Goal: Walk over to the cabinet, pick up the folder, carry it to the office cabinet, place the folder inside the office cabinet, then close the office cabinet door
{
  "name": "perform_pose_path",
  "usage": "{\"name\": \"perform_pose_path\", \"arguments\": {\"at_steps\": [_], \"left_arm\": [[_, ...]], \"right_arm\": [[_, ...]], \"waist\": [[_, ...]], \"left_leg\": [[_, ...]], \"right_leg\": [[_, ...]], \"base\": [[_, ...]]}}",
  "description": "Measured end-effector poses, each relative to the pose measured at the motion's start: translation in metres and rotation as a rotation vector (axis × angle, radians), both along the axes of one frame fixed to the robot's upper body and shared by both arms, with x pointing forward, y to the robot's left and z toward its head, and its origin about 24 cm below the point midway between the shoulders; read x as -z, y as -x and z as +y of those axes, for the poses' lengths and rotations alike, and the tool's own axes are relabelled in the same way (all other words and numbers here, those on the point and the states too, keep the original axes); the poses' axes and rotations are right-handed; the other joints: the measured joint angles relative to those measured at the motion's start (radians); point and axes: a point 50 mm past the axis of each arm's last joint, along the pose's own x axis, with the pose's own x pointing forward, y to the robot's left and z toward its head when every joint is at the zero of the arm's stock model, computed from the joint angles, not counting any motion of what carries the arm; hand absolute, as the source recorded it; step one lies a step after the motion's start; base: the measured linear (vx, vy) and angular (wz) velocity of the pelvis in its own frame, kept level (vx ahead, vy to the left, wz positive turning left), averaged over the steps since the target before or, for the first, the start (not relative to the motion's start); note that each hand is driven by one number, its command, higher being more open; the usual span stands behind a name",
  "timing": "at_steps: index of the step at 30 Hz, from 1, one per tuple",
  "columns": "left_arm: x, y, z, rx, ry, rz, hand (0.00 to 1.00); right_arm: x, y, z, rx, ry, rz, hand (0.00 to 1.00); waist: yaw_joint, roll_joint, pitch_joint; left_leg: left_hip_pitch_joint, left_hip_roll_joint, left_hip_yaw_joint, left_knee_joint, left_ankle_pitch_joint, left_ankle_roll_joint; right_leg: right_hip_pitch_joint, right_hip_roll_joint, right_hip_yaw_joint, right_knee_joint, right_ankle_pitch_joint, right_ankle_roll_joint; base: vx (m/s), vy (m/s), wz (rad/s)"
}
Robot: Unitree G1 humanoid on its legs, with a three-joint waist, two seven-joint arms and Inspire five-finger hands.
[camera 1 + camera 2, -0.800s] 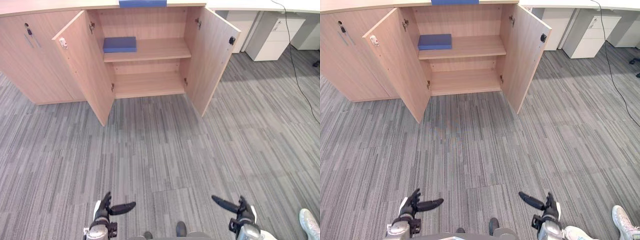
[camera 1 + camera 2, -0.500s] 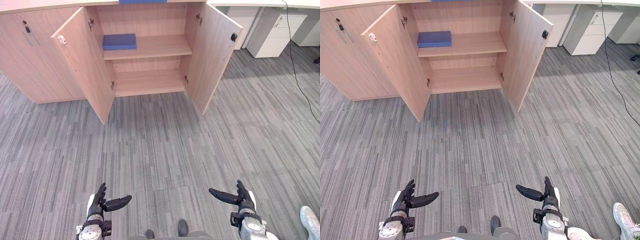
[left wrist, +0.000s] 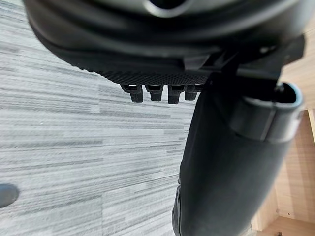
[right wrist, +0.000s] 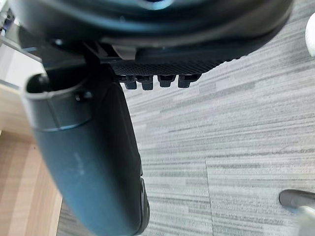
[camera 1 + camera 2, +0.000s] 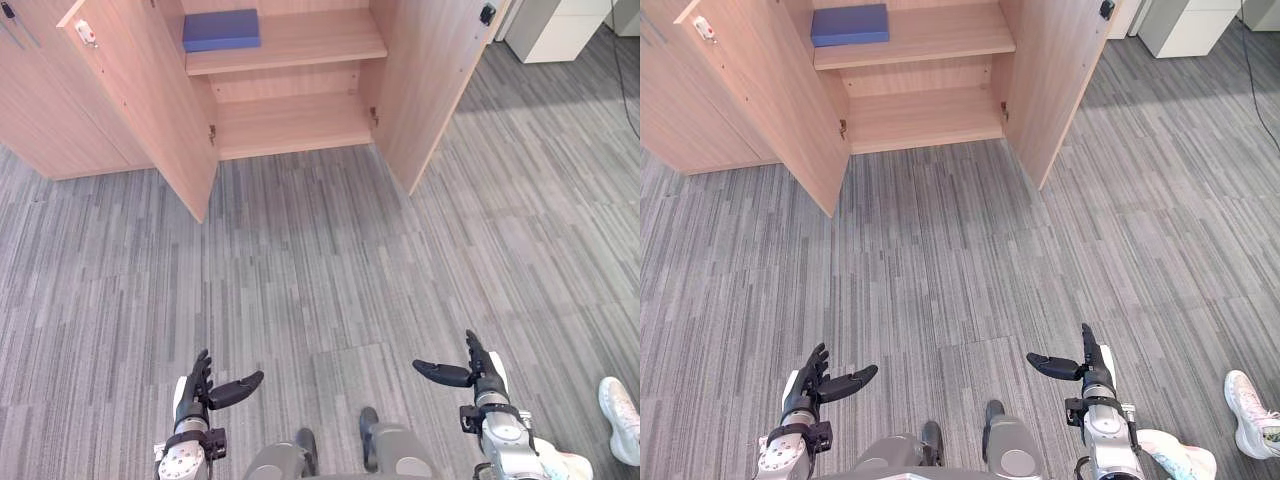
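The blue folder [image 5: 221,30] lies flat on the upper shelf [image 5: 300,45] of the open wooden cabinet [image 5: 290,125], at the shelf's left end, with its front edge close to the shelf's lip and the left door [image 5: 140,100] swung out just beside it. The right door [image 5: 435,80] stands open on the other side. The left hand [image 5: 192,393] and the right hand [image 5: 482,383] hang low over the grey carpet [image 5: 320,260], well apart from the cabinet, each with fingers straight and thumb stretched inward, wide and holding nothing. The wrist views agree, showing bare carpet past the fingers. A person's white shoe [image 5: 620,405] rests on the carpet at the right edge. The folder looks like a stiff, flat slab, probably light enough for one hand. Its cover seems smooth, so a loose pinch could let it slide. Lying flat on the board, it leaves no gap for fingers underneath. The likely way in is the front edge: draw it a little past the shelf's lip, then put the thumb on top and the fingers below, near the middle of that edge so it does not tip. The open left door crowds that side, so a hand coming straight from the front should have more room, and a second hand under the far side would steady the carry
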Motion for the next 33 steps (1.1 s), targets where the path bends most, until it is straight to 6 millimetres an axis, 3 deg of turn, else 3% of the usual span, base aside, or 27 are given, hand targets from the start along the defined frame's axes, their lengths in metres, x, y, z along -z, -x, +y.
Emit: {"name": "perform_pose_path", "arguments": {"at_steps": [2,3,4,5,7,8,9,10,11,12,13,14,15,16,18,19,21,22,23,25,26,27,28,29,30,32,33], "left_arm": [[0.000,0.000,0.000,-0.017,-0.006,0.001,1.00],[-0.001,-0.004,0.000,-0.026,0.004,-0.014,1.00],[-0.004,-0.011,-0.002,-0.032,0.011,-0.035,1.00],[-0.006,-0.017,-0.003,-0.037,0.018,-0.052,1.00],[-0.008,-0.023,-0.004,-0.030,0.018,-0.067,1.00],[-0.008,-0.028,-0.010,-0.023,0.034,-0.078,1.00],[-0.010,-0.034,-0.014,0.004,0.037,-0.088,1.00],[-0.009,-0.034,-0.018,0.015,0.045,-0.087,1.00],[-0.007,-0.033,-0.025,0.027,0.069,-0.081,1.00],[-0.005,-0.029,-0.028,0.025,0.081,-0.082,1.00],[-0.006,-0.029,-0.028,0.027,0.079,-0.090,1.00],[-0.007,-0.030,-0.026,0.023,0.077,-0.097,1.00],[-0.007,-0.031,-0.026,0.020,0.077,-0.098,1.00],[-0.008,-0.033,-0.026,0.023,0.076,-0.100,1.00],[-0.006,-0.031,-0.027,0.025,0.079,-0.088,1.00],[-0.005,-0.030,-0.027,0.030,0.072,-0.074,1.00],[0.001,-0.022,-0.027,0.028,0.074,-0.037,1.00],[0.006,-0.017,-0.025,0.019,0.071,-0.004,1.00],[0.008,-0.018,-0.021,0.016,0.062,0.015,1.00],[0.006,-0.023,-0.021,0.012,0.063,0.003,1.00],[0.008,-0.020,-0.019,-0.003,0.067,0.011,1.00],[0.008,-0.018,-0.018,-0.005,0.065,0.020,1.00],[0.009,-0.018,-0.018,-0.005,0.063,0.023,1.00],[0.008,-0.018,-0.016,-0.005,0.057,0.023,1.00],[0.007,-0.018,-0.014,-0.005,0.048,0.020,1.00],[0.005,-0.019,-0.009,-0.006,0.027,0.005,1.00],[0.003,-0.021,-0.007,-0.005,0.019,-0.003,1.00]], "right_arm": [[-0.002,-0.002,0.004,-0.021,0.000,-0.009,1.00],[-0.004,-0.005,0.005,-0.028,0.001,-0.023,1.00],[-0.006,-0.007,0.005,-0.029,0.005,-0.029,1.00],[-0.006,-0.007,0.004,-0.030,0.009,-0.029,1.00],[-0.005,-0.003,0.003,-0.029,0.011,-0.021,1.00],[-0.007,-0.004,-0.001,-0.031,0.027,-0.023,1.00],[-0.009,-0.009,0.001,-0.026,0.024,-0.040,1.00],[-0.010,-0.010,0.000,-0.026,0.025,-0.041,1.00],[-0.009,-0.008,0.001,-0.028,0.026,-0.036,1.00],[-0.006,-0.008,0.008,-0.046,0.016,-0.031,1.00],[-0.006,-0.009,0.012,-0.052,0.009,-0.033,1.00],[-0.008,-0.014,0.016,-0.052,-0.001,-0.050,1.00],[-0.008,-0.017,0.021,-0.054,-0.017,-0.064,1.00],[-0.009,-0.019,0.028,-0.053,-0.037,-0.075,1.00],[-0.007,-0.019,0.032,-0.051,-0.050,-0.074,1.00],[-0.008,-0.021,0.031,-0.048,-0.049,-0.075,1.00],[-0.006,-0.020,0.024,-0.035,-0.029,-0.057,1.00],[0.002,-0.016,0.019,-0.010,-0.026,-0.014,1.00],[0.007,-0.014,0.021,0.004,-0.036,0.013,1.00],[0.010,-0.009,0.019,0.016,-0.036,0.032,1.00],[0.012,-0.008,0.021,0.018,-0.046,0.043,1.00],[0.012,-0.009,0.024,0.014,-0.054,0.041,1.00],[0.012,-0.010,0.026,0.009,-0.057,0.040,1.00],[0.013,-0.011,0.031,-0.011,-0.061,0.042,1.00],[0.013,-0.012,0.035,-0.035,-0.062,0.044,1.00],[0.012,-0.014,0.039,-0.052,-0.062,0.035,1.00],[0.010,-0.018,0.040,-0.063,-0.052,0.026,1.00]], "waist": [[0.001,0.004,0.006],[-0.005,0.007,0.020],[-0.014,0.020,0.035],[-0.027,0.034,0.044],[-0.036,0.038,0.046],[-0.028,0.072,0.052],[-0.034,0.065,0.057],[-0.041,0.064,0.058],[-0.055,0.060,0.060],[-0.050,0.049,0.067],[-0.040,0.049,0.067],[-0.011,0.055,0.065],[0.011,0.046,0.070],[0.031,0.034,0.077],[0.053,0.016,0.085],[0.056,-0.007,0.096],[0.062,0.001,0.088],[0.078,-0.001,0.082],[0.074,-0.030,0.069],[0.068,-0.046,0.057],[0.068,-0.059,0.054],[0.061,-0.063,0.055],[0.053,-0.063,0.055],[0.045,-0.061,0.056],[0.042,-0.053,0.052],[0.037,-0.040,0.042],[0.027,-0.040,0.043]], "left_leg": [[0.032,0.000,-0.007,-0.021,-0.020,-0.005],[0.063,0.003,-0.019,-0.050,-0.024,-0.012],[0.095,0.021,-0.038,-0.077,-0.025,-0.022],[0.117,0.041,-0.059,-0.100,-0.028,-0.033],[0.156,0.066,-0.092,-0.118,-0.039,-0.076],[0.173,0.106,-0.103,-0.098,-0.051,-0.121],[0.164,0.107,-0.103,-0.026,-0.005,-0.194],[0.157,0.106,-0.102,0.028,0.025,-0.205],[0.115,0.106,-0.094,0.216,0.124,-0.205],[0.027,0.141,-0.065,0.486,0.239,-0.207],[-0.026,0.169,-0.036,0.619,0.222,-0.192],[-0.137,0.220,0.016,0.808,0.161,-0.148],[-0.217,0.240,0.043,0.867,0.131,-0.126],[-0.298,0.245,0.080,0.853,0.095,-0.106],[-0.381,0.238,0.119,0.732,0.066,-0.097],[-0.436,0.189,0.113,0.531,0.071,-0.107],[-0.446,0.132,0.065,0.141,0.182,-0.144],[-0.421,0.113,0.028,0.064,0.378,-0.141],[-0.426,0.083,0.035,0.094,0.343,-0.103],[-0.440,0.059,0.045,0.188,0.263,-0.072],[-0.389,0.051,0.075,0.248,0.171,-0.061],[-0.331,0.041,0.089,0.248,0.137,-0.051],[-0.290,0.035,0.093,0.240,0.121,-0.046],[-0.193,0.031,0.104,0.199,0.105,-0.041],[-0.097,0.038,0.109,0.132,0.098,-0.044],[0.021,0.058,0.121,0.027,0.088,-0.064],[0.070,0.073,0.128,-0.005,0.085,-0.077]], "right_leg": [[-0.057,-0.008,-0.037,-0.043,-0.016,-0.001],[-0.092,-0.001,-0.044,-0.106,-0.005,0.008],[-0.124,0.020,-0.053,-0.205,0.033,-0.006],[-0.142,0.041,-0.058,-0.286,0.094,-0.014],[-0.137,0.068,-0.038,-0.386,0.280,-0.034],[-0.137,0.090,-0.062,-0.313,0.286,-0.071],[-0.138,0.067,-0.074,-0.224,0.209,-0.090],[-0.117,0.054,-0.084,-0.197,0.180,-0.091],[-0.029,0.035,-0.103,-0.195,0.131,-0.091],[0.084,0.044,-0.103,-0.259,0.098,-0.097],[0.135,0.056,-0.098,-0.294,0.081,-0.094],[0.211,0.081,-0.086,-0.348,0.061,-0.093],[0.256,0.092,-0.076,-0.384,0.058,-0.094],[0.325,0.089,-0.067,-0.439,0.049,-0.088],[0.401,0.075,-0.063,-0.491,0.032,-0.076],[0.465,0.039,-0.060,-0.519,-0.002,-0.044],[0.524,0.021,-0.043,-0.549,-0.032,-0.021],[0.555,0.015,-0.003,-0.556,-0.050,-0.012],[0.554,-0.023,0.012,-0.537,-0.051,-0.011],[0.516,-0.064,0.062,-0.413,-0.050,0.005],[0.445,-0.093,0.124,-0.155,-0.022,0.080],[0.382,-0.116,0.145,0.041,0.015,0.145],[0.341,-0.126,0.144,0.165,0.019,0.152],[0.265,-0.143,0.123,0.351,0.003,0.118],[0.207,-0.149,0.057,0.410,-0.020,0.059],[0.117,-0.149,-0.061,0.363,-0.051,0.009],[0.066,-0.144,-0.128,0.258,-0.062,-0.004]], "base": [[0.29,0.011,0.05],[0.40,-0.043,0.32],[0.56,-0.098,0.57],[0.66,-0.147,0.73],[0.63,-0.158,0.59],[0.65,-0.185,0.43],[0.64,-0.189,0.41],[0.63,-0.199,0.69],[0.75,-0.228,0.61],[0.74,-0.215,0.47],[0.59,-0.157,0.00],[0.41,-0.080,-0.26],[0.51,-0.055,-0.31],[0.62,-0.031,-0.20],[0.60,0.035,-0.07],[0.57,0.099,-0.06],[0.61,0.176,-0.33],[0.63,0.246,-0.42],[0.64,0.259,-0.21],[0.64,0.273,0.06],[0.77,0.314,-0.25],[0.64,0.231,-0.35],[0.46,0.113,-0.29],[0.52,0.107,-0.40],[0.49,0.085,-0.46],[0.49,0.021,-0.39],[0.61,-0.079,-0.21]]}}
